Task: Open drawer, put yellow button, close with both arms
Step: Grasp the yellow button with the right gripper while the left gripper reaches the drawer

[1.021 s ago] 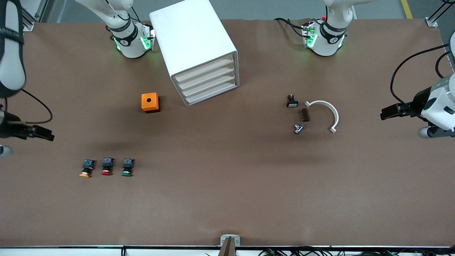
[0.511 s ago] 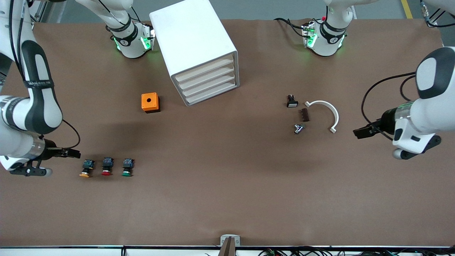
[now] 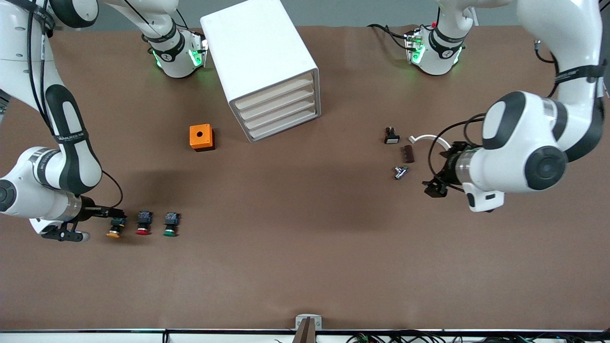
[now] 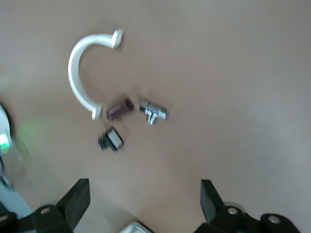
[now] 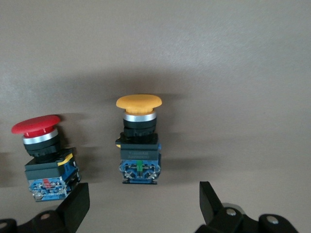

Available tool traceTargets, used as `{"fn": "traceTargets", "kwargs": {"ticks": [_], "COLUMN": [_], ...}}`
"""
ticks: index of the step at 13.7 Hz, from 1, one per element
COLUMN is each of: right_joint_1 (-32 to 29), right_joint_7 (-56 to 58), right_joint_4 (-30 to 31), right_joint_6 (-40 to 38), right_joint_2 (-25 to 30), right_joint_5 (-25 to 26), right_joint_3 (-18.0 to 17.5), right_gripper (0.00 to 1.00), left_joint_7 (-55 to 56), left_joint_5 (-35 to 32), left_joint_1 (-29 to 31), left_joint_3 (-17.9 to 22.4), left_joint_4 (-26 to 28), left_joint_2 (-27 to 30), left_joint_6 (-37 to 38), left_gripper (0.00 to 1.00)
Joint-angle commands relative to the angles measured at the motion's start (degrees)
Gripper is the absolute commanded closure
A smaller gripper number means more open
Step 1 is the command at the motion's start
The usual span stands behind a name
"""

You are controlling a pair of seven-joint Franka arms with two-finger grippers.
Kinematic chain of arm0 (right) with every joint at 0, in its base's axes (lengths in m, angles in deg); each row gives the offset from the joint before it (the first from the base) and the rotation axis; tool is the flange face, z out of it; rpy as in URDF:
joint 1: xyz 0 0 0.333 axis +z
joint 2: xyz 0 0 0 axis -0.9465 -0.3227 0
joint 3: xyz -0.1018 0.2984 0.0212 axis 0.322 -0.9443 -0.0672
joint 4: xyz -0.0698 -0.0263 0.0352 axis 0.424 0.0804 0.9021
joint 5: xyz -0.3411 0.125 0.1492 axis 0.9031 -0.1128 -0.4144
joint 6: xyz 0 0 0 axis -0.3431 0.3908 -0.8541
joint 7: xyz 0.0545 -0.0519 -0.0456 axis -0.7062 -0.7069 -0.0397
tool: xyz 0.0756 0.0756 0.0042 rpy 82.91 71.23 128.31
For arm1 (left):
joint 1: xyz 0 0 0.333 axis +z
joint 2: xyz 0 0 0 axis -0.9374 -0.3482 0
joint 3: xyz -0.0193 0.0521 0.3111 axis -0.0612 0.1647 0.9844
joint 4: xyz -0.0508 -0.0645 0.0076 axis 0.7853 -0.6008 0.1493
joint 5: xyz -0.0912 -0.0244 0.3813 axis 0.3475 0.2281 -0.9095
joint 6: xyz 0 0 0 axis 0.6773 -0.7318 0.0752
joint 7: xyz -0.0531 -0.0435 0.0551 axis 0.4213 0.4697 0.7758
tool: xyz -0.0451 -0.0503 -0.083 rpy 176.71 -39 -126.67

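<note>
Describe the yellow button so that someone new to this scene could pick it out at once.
From the white drawer cabinet, look nearer the front camera, toward the right arm's end of the table, to a row of three small push buttons. The yellow button is the end one, closest to the open right gripper. Its yellow-orange cap sets it apart from the red button and green button.
</note>
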Motion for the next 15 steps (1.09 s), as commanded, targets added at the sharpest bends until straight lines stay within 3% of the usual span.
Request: {"fn": "traceTargets", "kwargs": {"ticks": [1, 6, 10, 13, 15], "right_joint_1": [-0.12, -0.03, -0.73, -0.99, -0.99], "right_joint_7": [-0.32, -0.32, 0.29, 0.73, 0.47], "right_joint_4": [-1.15, -1.24, -1.33, -1.41, -1.42], "right_joint_6": [0.92, 3.38, 4.26, 3.74, 3.73], "right_joint_2": [-1.91, -3.49, -4.2, -4.03, -4.02], "right_joint_5": [-1.55, -1.64, -1.55, -1.55, -1.64], "right_joint_3": [-0.71, -0.71, -0.71, -0.71, -0.8], "right_gripper": [0.0, 0.01, 0.06, 0.61, 0.8], "left_joint_7": [16.94, 31.37, 49.45, 56.62, 59.34], "left_joint_5": [2.38, 23.01, 31.65, 32.45, 33.59], "left_joint_1": [-3.56, -4.89, -9.88, -12.53, -14.81], "left_joint_3": [0.14, 0.23, 0.31, 0.23, 0.23], "left_joint_4": [-1.97, -1.45, -2.06, -3.29, -3.29], "left_joint_2": [-2.95, -6.72, -12.44, -13.59, -13.77], "left_joint_6": [0.49, 1.11, 0.67, 0.67, 1.11], "left_gripper": [0.0, 0.02, 0.02, 0.05, 0.11]}}
